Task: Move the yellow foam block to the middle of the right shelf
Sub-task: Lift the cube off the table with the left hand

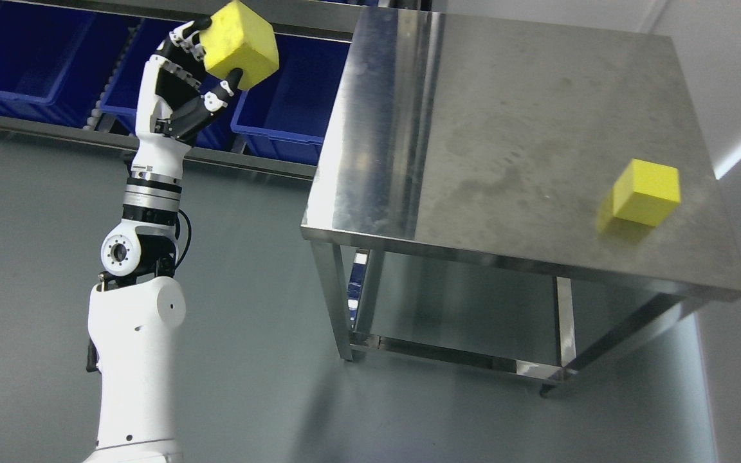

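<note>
Holding the yellow foam block (240, 44) aloft, the left hand (193, 77) had its fingers (184, 35) wrapped over the block's upper left face and the thumb (221, 93) pressed under its lower edge, so the block was clamped and well clear of everything. It sat in front of the rack of blue bins (283, 106), left of the steel surface (525, 148). Right hand not in view.

Judgement on the step: carry phase, block not yet delivered. Foam compresses, so the pinch should be kept firm but not crushing; only two faces looked gripped, and a quick swing could twist the block out. Arm should travel smoothly and clear the surface's near-left corner before lowering, then release only once the block is supported.

A second yellow block (646, 191) lay on the surface near its right edge, apart from the hand; worth not nudging it.

Containers: the blue bins stood side by side on the rack. Visible interiors looked empty, though the hand and block hid part of one.
</note>
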You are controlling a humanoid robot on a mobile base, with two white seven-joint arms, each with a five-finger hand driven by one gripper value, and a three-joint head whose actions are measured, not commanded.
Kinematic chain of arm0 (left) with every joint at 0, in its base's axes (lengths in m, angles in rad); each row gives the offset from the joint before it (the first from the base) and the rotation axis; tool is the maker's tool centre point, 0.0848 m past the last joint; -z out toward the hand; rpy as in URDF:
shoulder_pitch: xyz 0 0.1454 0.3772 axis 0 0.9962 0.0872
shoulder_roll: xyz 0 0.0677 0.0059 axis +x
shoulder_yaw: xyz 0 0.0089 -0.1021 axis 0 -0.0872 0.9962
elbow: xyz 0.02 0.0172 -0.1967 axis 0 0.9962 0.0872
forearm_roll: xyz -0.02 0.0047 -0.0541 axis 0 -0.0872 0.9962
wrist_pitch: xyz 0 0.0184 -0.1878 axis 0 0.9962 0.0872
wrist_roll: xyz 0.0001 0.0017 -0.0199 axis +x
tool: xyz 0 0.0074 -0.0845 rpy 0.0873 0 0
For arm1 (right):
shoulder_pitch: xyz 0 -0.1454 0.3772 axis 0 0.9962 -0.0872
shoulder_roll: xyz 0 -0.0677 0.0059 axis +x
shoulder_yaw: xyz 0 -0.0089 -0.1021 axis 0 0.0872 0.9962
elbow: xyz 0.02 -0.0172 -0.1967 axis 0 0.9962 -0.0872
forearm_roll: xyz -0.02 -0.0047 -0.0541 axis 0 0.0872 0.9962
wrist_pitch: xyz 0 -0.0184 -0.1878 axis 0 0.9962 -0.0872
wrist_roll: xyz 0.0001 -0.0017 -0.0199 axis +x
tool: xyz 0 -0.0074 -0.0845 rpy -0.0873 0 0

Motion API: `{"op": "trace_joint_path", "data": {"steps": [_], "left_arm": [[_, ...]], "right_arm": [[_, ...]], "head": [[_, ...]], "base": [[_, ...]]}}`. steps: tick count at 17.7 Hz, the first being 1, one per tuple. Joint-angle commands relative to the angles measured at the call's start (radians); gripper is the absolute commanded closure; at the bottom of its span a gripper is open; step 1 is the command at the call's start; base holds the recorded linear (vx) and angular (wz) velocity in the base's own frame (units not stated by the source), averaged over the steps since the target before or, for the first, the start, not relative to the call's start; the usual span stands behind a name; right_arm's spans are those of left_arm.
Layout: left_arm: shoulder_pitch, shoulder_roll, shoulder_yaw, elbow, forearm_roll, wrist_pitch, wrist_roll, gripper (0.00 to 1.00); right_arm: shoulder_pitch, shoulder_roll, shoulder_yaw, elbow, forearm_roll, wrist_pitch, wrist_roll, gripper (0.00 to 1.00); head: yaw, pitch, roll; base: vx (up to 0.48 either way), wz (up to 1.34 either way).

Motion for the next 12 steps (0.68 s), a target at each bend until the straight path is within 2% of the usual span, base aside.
{"op": "trace_joint_path", "data": {"steps": [1,12], "left_arm": [[0.054,0.007,0.089,-0.133,0.033,-0.039,0.020,0.68],[0.090,0.007,0.091,-0.153,0.033,-0.042,0.020,0.68]], "right_arm": [[-0.002,-0.017,0.000,-0.017,0.000,0.000,0.000,0.00],[-0.003,-0.017,0.000,-0.017,0.000,0.000,0.000,0.00]], "head": [[0.0000,0.000,0.000],[0.0000,0.000,0.000]], "base": [[0.102,0.56],[0.117,0.74]]}}
